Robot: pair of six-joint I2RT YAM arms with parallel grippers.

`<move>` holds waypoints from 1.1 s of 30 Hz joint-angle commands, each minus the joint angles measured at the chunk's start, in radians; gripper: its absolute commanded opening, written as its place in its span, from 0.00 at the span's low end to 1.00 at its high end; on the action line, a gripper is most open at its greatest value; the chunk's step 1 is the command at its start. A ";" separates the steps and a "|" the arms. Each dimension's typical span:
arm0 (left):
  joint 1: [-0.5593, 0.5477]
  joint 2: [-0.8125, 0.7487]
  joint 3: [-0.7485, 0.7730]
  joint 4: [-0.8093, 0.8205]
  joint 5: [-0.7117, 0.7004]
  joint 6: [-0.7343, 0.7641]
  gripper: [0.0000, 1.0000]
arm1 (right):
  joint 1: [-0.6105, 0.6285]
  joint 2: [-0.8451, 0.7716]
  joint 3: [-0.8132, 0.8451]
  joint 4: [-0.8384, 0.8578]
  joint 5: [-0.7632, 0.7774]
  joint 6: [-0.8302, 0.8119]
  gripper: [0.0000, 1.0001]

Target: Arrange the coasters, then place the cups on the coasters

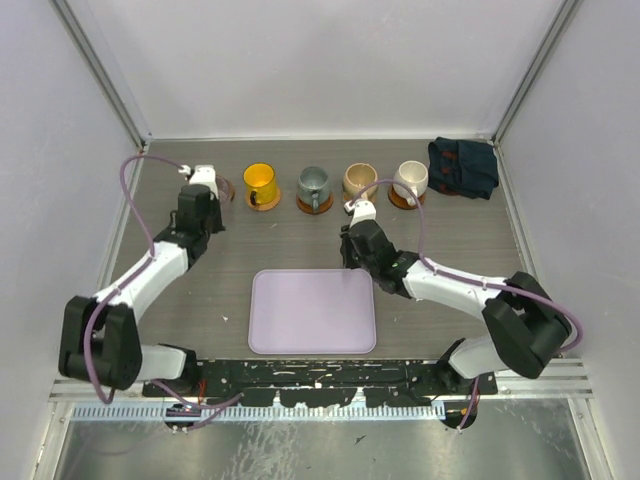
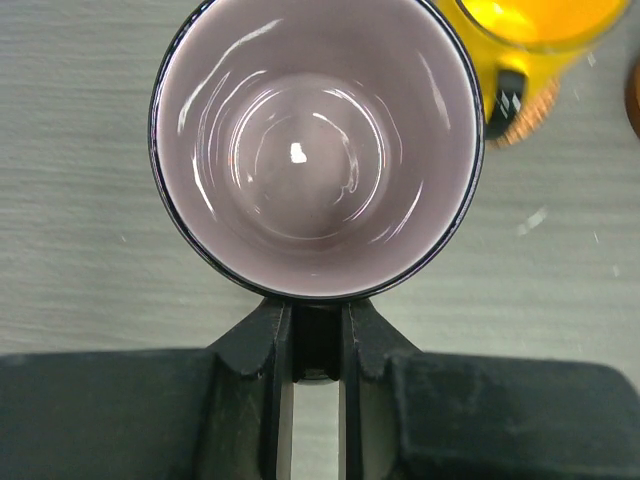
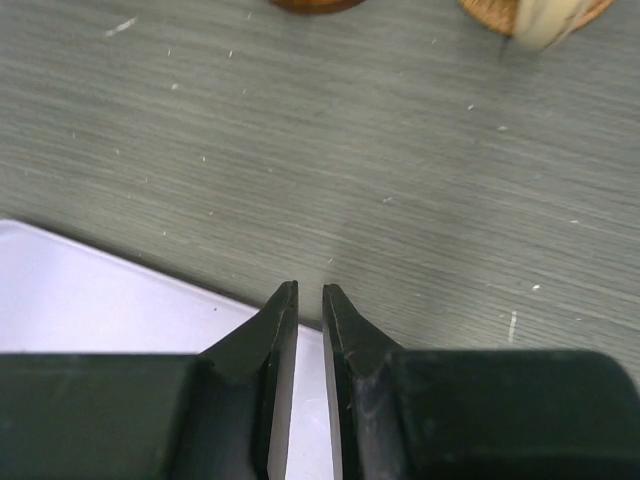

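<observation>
Pink cup [image 2: 318,140] is clamped by its handle in left gripper [image 2: 316,345], just left of yellow cup [image 2: 530,30]; no coaster is visible beneath it. Right gripper [image 3: 310,300] is nearly closed, empty.

L arm reaches far fwd-left, its end effector [image 2: 316,345] clamped tight on something held betw. the fingers. R arm bends inward toward centre, end effector [image 3: 309,300] pointing down, fingers nearly together w/ nothing betw. them.

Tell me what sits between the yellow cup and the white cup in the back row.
In the top view, the grey-green cup and tan cup stand between the yellow cup and white cup, each on a coaster.
</observation>
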 commanded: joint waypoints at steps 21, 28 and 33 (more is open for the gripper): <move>0.203 0.431 0.383 0.225 0.179 0.030 0.00 | -0.038 -0.139 0.011 0.000 0.066 0.006 0.24; 0.231 0.477 0.410 0.221 0.225 0.002 0.00 | -0.038 -0.134 0.011 -0.009 0.058 0.013 0.23; 0.232 0.495 0.425 0.218 0.245 -0.007 0.00 | -0.037 -0.131 0.012 -0.011 0.058 0.015 0.24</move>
